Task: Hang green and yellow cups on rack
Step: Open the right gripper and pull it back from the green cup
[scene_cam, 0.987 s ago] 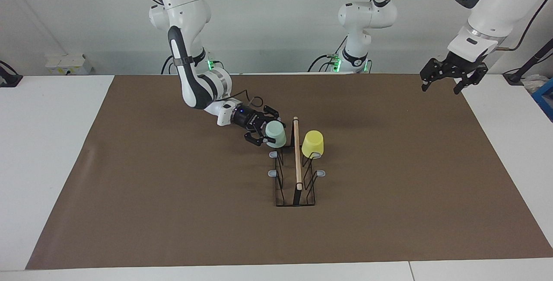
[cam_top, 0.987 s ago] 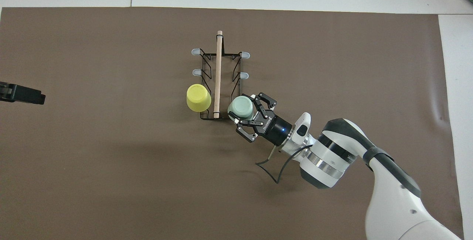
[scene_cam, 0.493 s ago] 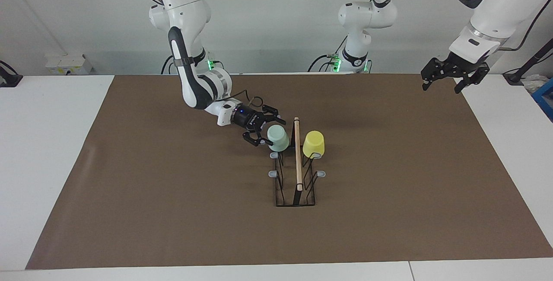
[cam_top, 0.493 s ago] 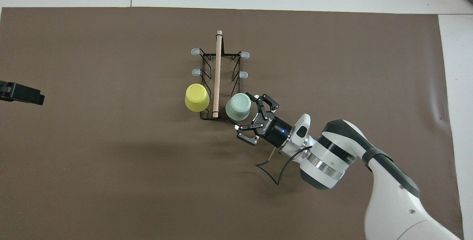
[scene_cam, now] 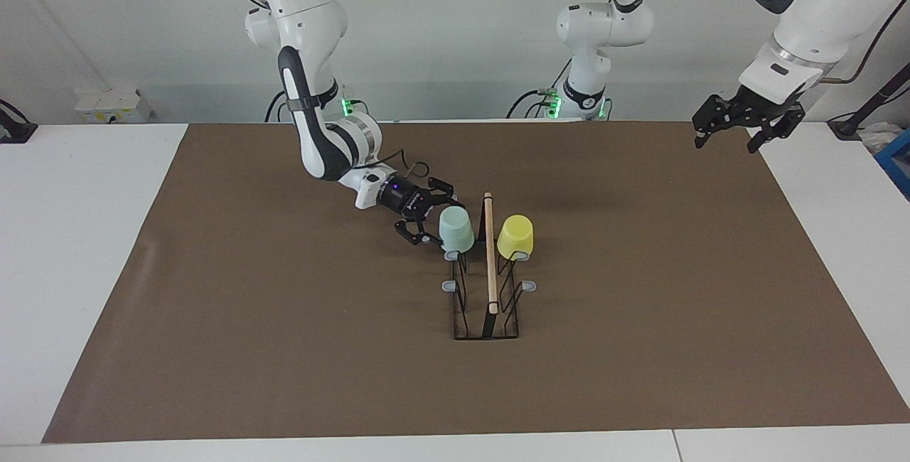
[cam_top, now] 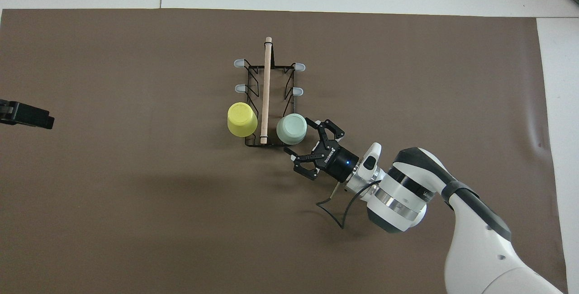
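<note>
The green cup [scene_cam: 456, 229] and the yellow cup [scene_cam: 515, 237] hang upside down on the rack [scene_cam: 488, 284], one on each side of the wooden rod [scene_cam: 489, 252], on the prongs nearest the robots. The rack stands on a brown mat [scene_cam: 284, 348] on the bench [scene_cam: 71, 234]. The right end effector [scene_cam: 425, 220] is open, just beside the green cup and holding nothing. The left end effector [scene_cam: 746, 121] is open, up over the mat's edge.

Matt plastic, thin wire, bare wood, flat brown paper.
Pale mint green cup [scene_cam: 456, 228] and bright yellow cup [scene_cam: 515, 237] look smooth matt plastic; black wire rack [scene_cam: 485, 305] carries a light wooden rod [scene_cam: 489, 256]; brown table covering [scene_cam: 284, 348] looks matt, papery.
</note>
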